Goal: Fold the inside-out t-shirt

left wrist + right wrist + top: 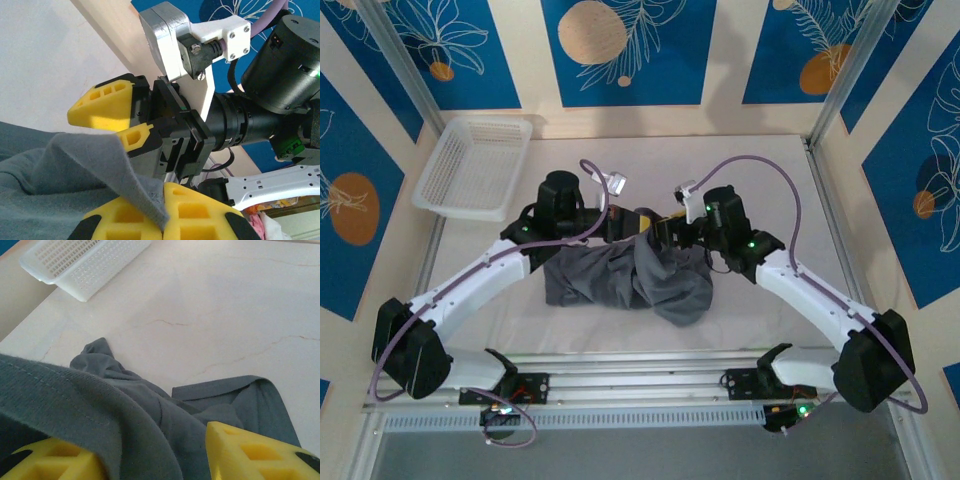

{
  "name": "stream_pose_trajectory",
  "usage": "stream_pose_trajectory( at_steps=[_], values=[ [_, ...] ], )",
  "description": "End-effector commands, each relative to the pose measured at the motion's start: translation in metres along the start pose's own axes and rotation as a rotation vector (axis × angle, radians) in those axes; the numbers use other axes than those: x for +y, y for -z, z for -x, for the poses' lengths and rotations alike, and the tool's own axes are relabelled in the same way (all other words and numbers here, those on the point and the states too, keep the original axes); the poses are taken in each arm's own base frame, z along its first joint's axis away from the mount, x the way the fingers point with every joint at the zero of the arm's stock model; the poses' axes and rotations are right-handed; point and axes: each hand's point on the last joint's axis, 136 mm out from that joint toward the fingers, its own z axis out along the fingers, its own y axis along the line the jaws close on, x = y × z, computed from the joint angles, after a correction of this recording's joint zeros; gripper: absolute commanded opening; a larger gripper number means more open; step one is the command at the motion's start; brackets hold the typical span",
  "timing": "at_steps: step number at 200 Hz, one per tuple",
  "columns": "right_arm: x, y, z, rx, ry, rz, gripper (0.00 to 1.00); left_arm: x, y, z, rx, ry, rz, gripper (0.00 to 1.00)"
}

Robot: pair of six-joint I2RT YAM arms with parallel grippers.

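Furthest left, at the far corner of the bench (620,335), we see a white mesh basket (475,165), well apart from the work. Moving inward, the left fingers (200,215) are shut tight on a fold of the t-shirt (620,280); in the left wrist view a ridge of grey cloth runs straight into the seam between them. The t-shirt itself lies bunched in a crumpled heap in the middle of the bench, between the two arms, with its far edge drawn up to where both wrists meet. To the right, the right fingers (250,455) stand apart. A stitched edge of cloth drapes over one of them and sags through the gap, so we judge they are not pinching it. We read the cloth as light, soft and limp: it will sag, wrinkle and slide off a loose hold, and it keeps no shape of its own. We would take hold at a hem or seam, where the layers are thicker, pinching a single edge rather than a wad. Two such holds at corners well apart should let the cloth hang flat for spreading before any fold.
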Motion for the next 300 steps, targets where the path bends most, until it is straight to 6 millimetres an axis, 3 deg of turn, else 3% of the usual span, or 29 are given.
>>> stream_pose_trajectory(
  at_steps=[1,41,52,79,112,130,156,177,198,228,241,252,270,279,300],
  values=[
    [0.007,0.013,-0.001,0.03,-0.015,0.008,0.49,-0.014,0.003,0.008,-0.012,-0.051,-0.018,0.0],
    [-0.055,0.015,-0.023,0.16,-0.067,-0.303,0.43,-0.019,0.007,0.013,-0.022,-0.07,-0.014,0.0],
    [-0.055,0.015,-0.023,0.183,-0.05,-0.304,0.44,-0.02,0.007,0.012,-0.019,-0.074,-0.016,0.0],
    [-0.032,0.005,-0.017,0.175,-0.141,-0.126,0.45,-0.018,0.007,0.012,-0.015,-0.073,-0.014,0.0],
    [-0.076,0.012,-0.033,0.205,-0.354,-0.169,0.34,-0.011,0.011,0.014,-0.032,-0.075,0.029,0.0],
    [-0.086,0.023,-0.046,0.214,-0.436,-0.128,0.3,-0.01,0.012,0.012,-0.027,-0.076,0.032,0.0],
    [-0.067,0.032,-0.057,0.217,-0.444,-0.007,0.25,-0.006,0.008,0.012,-0.014,-0.078,0.037,0.0],
    [-0.027,0.039,-0.049,0.178,-0.468,0.224,0.2,0.004,0.001,0.011,0.006,-0.074,0.058,0.0],
    [0.001,0.048,-0.041,0.117,-0.452,0.391,0.0,0.022,-0.005,0.009,0.025,-0.082,0.112,0.0],
    [0.009,0.057,-0.049,0.099,-0.445,0.422,0.0,0.063,-0.001,0.006,0.059,-0.106,0.315,0.0],
    [0.001,0.058,-0.059,0.109,-0.449,0.356,0.0,0.077,0.004,0.008,0.068,-0.141,0.404,0.03],
    [-0.01,0.057,-0.07,0.11,-0.463,0.276,0.0,0.078,0.002,0.009,0.072,-0.167,0.399,0.05],
    [-0.002,0.059,-0.08,0.09,-0.478,0.304,0.0,0.062,-0.019,0.008,0.059,-0.171,0.256,0.1],
    [0.01,0.06,-0.085,0.086,-0.486,0.358,0.08,0.061,-0.033,0.007,0.054,-0.162,0.218,0.12],
    [0.03,0.066,-0.094,0.099,-0.494,0.408,0.14,0.089,-0.066,-0.003,0.084,-0.146,0.31,0.12]
  ],
)
